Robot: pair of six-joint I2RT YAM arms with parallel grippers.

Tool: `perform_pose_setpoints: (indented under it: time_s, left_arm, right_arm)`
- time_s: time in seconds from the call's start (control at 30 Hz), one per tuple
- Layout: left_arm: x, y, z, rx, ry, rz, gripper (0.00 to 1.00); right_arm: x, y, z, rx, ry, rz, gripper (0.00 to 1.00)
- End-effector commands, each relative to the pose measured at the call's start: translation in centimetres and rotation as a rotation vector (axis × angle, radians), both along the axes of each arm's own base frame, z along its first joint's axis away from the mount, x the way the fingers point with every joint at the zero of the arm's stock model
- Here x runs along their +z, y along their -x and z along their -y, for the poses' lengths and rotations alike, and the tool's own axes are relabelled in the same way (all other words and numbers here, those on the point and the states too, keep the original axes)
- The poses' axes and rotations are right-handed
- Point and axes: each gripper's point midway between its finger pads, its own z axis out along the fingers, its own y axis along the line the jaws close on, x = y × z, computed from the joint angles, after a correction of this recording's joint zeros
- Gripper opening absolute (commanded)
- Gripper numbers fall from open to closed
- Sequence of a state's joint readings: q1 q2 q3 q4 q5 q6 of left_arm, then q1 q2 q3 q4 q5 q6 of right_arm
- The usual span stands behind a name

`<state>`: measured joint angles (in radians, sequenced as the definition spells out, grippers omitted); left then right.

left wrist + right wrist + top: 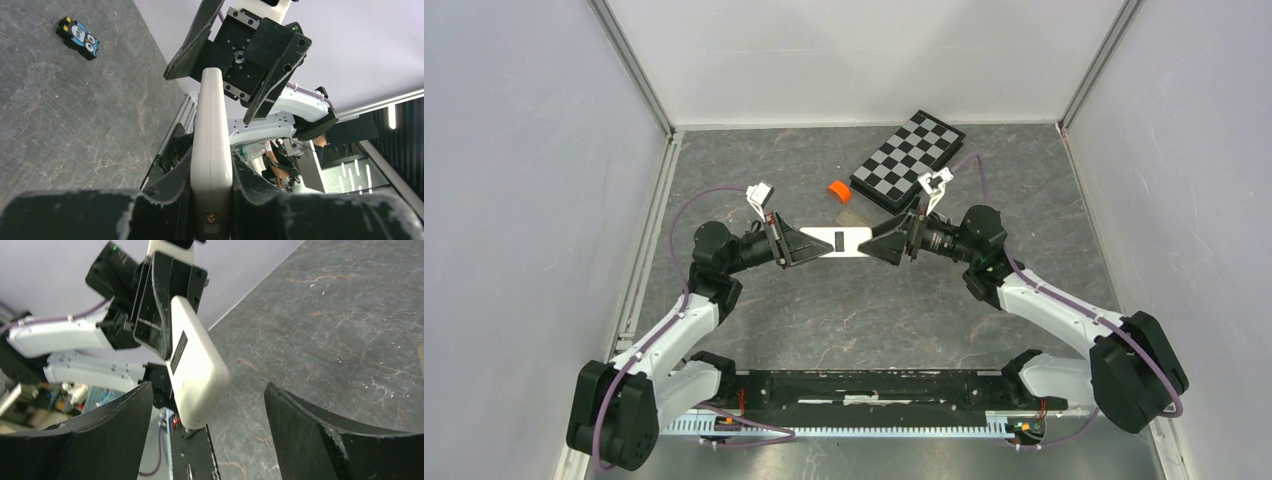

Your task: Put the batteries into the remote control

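Remote control (839,241) clamped in left claw (210,165); right claw (207,390) wide; orange roll (838,189), checkerboard (909,158) behind.

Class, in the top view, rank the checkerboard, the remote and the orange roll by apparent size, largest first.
1. Checkerboard.
2. Remote, though held nearer the camera with its ends hidden.
3. Orange roll.

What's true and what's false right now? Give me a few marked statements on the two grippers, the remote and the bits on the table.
1. The left gripper is shut on the remote. True.
2. The right gripper is shut on the remote too. False: its fingers stand wide open around the remote's other end.
3. The remote lies flat on the table. False: it is held in the air above it.
4. The orange roll sits on the table close to the checkerboard. True.
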<state>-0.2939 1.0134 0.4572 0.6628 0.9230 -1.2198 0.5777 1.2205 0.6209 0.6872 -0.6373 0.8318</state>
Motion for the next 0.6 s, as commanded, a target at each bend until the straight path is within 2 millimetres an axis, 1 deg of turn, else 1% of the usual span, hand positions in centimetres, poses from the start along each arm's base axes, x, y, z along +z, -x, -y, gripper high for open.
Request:
perform_pose_setpoints:
  time_s: [0.0,0.1,0.17,0.23,0.33,0.47,0.5,0.57]
  left_arm:
    - [2.6,1.1,-0.1,-0.04,-0.011,0.211,0.02]
    - [3.4,1.7,-0.2,-0.051,-0.001,0.269,0.02]
    - [3.9,2.1,-0.2,-0.06,0.008,0.308,0.02]
    - [4.4,2.6,-0.3,-0.074,0.019,0.341,0.02]
    - [4.7,3.3,-0.3,-0.1,0.024,0.378,0.02]
    - [4.7,3.7,-0.3,-0.111,0.023,0.397,0.02]
    - [4.7,3.7,-0.3,-0.111,0.023,0.398,0.02]
    - [4.6,3.8,-0.4,-0.11,0.021,0.398,0.02]
  right_arm:
    - [1.7,1.8,-0.2,0.128,0.072,0.218,0.87]
    - [1.7,2.4,-0.4,0.173,0.074,0.233,0.86]
    - [1.7,2.6,-0.6,0.196,0.058,0.223,0.81]
    - [1.9,2.6,-0.9,0.202,0.021,0.187,0.73]
    - [3.4,3.0,-1.0,0.219,-0.098,0.178,0.62]
    - [5.2,3.3,-1.1,0.236,-0.237,0.14,0.39]
    - [5.3,3.3,-1.2,0.239,-0.258,0.128,0.36]
    - [5.7,3.4,-1.6,0.261,-0.282,0.113,0.34]
